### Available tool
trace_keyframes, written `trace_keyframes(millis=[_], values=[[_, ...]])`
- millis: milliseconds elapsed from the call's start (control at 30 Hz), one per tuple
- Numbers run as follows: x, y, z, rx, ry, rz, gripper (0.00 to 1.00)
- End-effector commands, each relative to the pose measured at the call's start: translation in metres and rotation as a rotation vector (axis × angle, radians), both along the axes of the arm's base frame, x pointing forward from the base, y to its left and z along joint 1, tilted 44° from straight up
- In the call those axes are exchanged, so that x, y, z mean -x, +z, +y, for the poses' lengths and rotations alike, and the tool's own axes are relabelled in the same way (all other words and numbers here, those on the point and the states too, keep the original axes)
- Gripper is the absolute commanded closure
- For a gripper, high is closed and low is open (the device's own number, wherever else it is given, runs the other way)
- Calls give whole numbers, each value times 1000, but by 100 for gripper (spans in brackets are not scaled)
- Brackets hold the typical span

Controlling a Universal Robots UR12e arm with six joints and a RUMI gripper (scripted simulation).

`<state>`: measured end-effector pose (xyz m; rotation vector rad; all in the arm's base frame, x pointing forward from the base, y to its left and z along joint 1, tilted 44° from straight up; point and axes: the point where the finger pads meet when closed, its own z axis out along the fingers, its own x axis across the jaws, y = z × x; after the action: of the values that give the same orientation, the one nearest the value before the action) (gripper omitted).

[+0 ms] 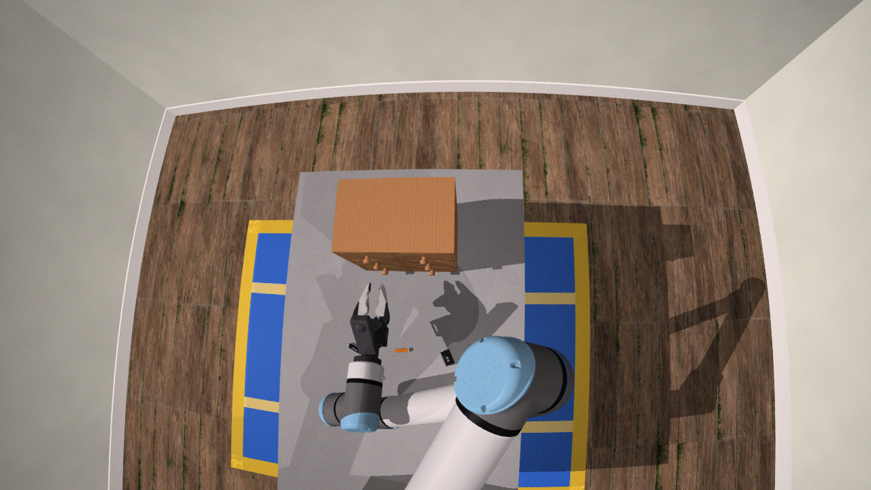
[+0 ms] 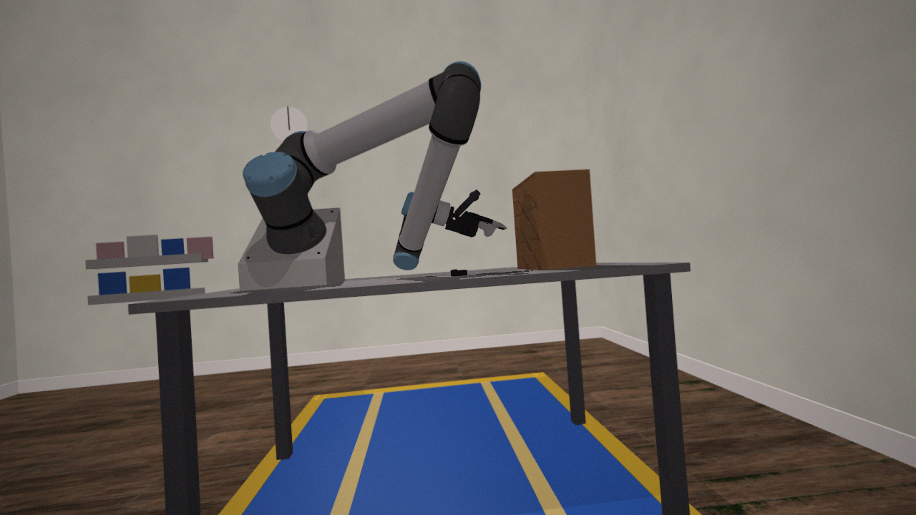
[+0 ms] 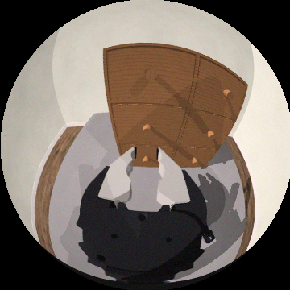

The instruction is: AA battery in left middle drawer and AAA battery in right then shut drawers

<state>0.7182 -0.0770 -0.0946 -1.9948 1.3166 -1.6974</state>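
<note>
1. Nearest, taking the robot's base as the start, a pale pedestal stands on the grey bench. The arm rises from it and bends down toward the bench.
2. Further along, a small black block lies on the bench.
3. Near it, between the block and the claw's side in the top view, lies a small orange cylinder with a grey end. It looks like a battery; I cannot tell whether AA or AAA.
4. The claw hangs above the bench, pointing at the chest. Its fingers are moderately apart around open space, with the tips short of the chest front.
5. Beyond them the brown wooden chest stands upright near the far end. Its six drawers, in three rows of two, look shut.
6. In the middle row, the left drawer's knob shows just above the claw tips in the wrist view; the right drawer's knob is off to the right.
</note>
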Motion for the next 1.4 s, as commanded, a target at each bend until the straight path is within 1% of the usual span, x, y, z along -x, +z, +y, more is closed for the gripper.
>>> trace_keyframes(millis=[0,367,1367], values=[[-7,-2,-2,0,1,0,80],[-14,-4,-5,0,1,0,80],[-14,-4,-5,0,1,0,80]])
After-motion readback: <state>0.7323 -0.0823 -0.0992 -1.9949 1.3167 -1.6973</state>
